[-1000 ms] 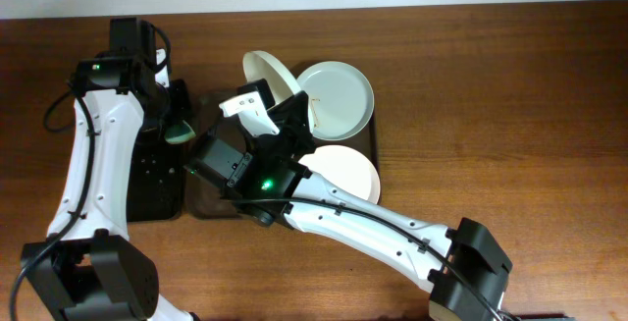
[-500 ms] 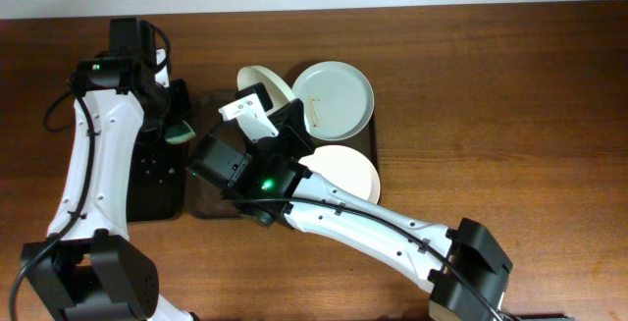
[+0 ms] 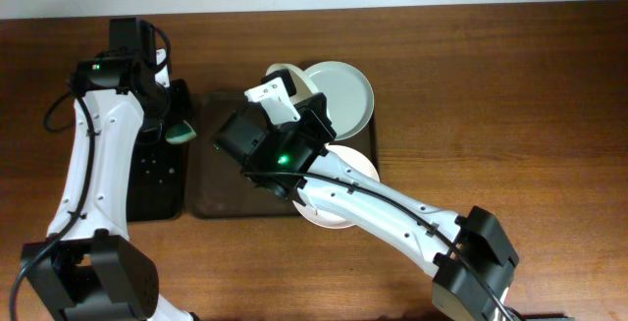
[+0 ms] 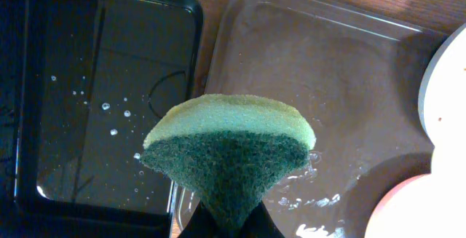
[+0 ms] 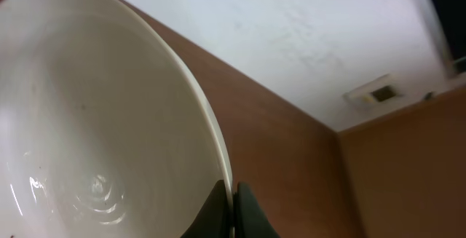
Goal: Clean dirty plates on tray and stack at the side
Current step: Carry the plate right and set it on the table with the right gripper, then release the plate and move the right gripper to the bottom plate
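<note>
My right gripper is shut on the rim of a white plate and holds it tilted above the back of the dark brown tray. In the right wrist view the fingers pinch that plate's edge. A pale mint plate lies at the tray's back right. Another white plate lies at the front right, partly hidden under my right arm. My left gripper is shut on a green and yellow sponge over the tray's left edge.
A smaller glossy black tray with water drops stands left of the brown tray. The brown tray's floor is wet. Bare wooden table lies to the right and front.
My right gripper has carried the tilted white plate to the right, so it now overlaps the mint plate's edge. The left arm and sponge have not moved.
</note>
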Available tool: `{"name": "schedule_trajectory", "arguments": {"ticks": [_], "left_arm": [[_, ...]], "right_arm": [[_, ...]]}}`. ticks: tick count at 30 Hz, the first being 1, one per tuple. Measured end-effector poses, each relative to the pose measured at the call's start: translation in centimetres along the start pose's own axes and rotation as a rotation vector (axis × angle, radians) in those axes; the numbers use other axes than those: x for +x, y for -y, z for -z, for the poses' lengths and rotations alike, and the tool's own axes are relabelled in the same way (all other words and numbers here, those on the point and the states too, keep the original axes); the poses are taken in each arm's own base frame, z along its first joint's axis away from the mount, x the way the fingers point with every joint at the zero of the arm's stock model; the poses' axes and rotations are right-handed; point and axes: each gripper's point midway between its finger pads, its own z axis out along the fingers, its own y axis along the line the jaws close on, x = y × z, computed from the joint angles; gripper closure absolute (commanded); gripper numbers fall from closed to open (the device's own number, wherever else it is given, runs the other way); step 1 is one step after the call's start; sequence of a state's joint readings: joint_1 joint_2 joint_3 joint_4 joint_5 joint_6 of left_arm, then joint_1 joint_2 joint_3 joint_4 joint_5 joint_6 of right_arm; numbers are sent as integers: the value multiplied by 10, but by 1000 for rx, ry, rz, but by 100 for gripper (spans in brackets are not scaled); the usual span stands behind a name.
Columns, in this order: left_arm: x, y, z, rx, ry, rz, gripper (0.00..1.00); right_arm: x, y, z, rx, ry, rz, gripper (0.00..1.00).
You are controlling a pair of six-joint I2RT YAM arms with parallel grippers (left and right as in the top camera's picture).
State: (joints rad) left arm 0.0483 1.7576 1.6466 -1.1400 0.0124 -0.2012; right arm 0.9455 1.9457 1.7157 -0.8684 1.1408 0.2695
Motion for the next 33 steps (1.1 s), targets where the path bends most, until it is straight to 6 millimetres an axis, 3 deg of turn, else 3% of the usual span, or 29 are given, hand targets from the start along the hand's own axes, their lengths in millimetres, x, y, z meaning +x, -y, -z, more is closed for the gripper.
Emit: {"name": "schedule_trajectory", "arguments": {"ticks": [2, 5, 7, 8, 11, 13, 15, 16, 18, 21, 23, 25, 27, 30, 33], "left_arm": [[0, 0, 0, 0, 0, 0, 99], [0, 0, 0, 0, 0, 0, 99], [0, 0, 0, 0, 0, 0, 99], [0, 0, 0, 0, 0, 0, 99], [2, -1, -3, -2, -7, 0, 99], [10, -2, -10, -7, -34, 0, 99], [9, -2, -10, -5, -28, 0, 99], [5, -1, -10, 1, -12, 0, 99], [1, 1, -10, 9, 2, 0, 99], [-5, 4, -10, 21, 30, -1, 99], [-8, 4, -10, 23, 39, -1, 99], [-10, 5, -10, 25, 48, -1, 99], [-11, 5, -10, 26, 52, -1, 99], [-12, 5, -10, 26, 55, -1, 99], [-14, 5, -9, 28, 64, -1, 99]], "right_arm": [[3, -10, -3, -64, -23, -36, 96], [16, -25, -23, -236, -129, -105, 96], [21, -18, -40, -390, -219, -209, 96], [19, 8, -47, -496, -263, -319, 96], [27, 58, -63, -617, -338, -480, 96], [71, 110, -104, -609, -488, -630, 96], [92, 136, -121, -579, -541, -701, 96], [109, 160, -136, -535, -568, -761, 96], [155, 210, -158, -421, -646, -891, 96], [239, 255, -176, -269, -781, -1068, 96], [281, 266, -186, -200, -814, -1149, 96], [334, 270, -191, -119, -865, -1241, 96], [351, 265, -196, -100, -860, -1264, 96], [375, 237, -200, -103, -869, -1268, 96], [387, 226, -209, -95, -827, -1272, 96]]}}
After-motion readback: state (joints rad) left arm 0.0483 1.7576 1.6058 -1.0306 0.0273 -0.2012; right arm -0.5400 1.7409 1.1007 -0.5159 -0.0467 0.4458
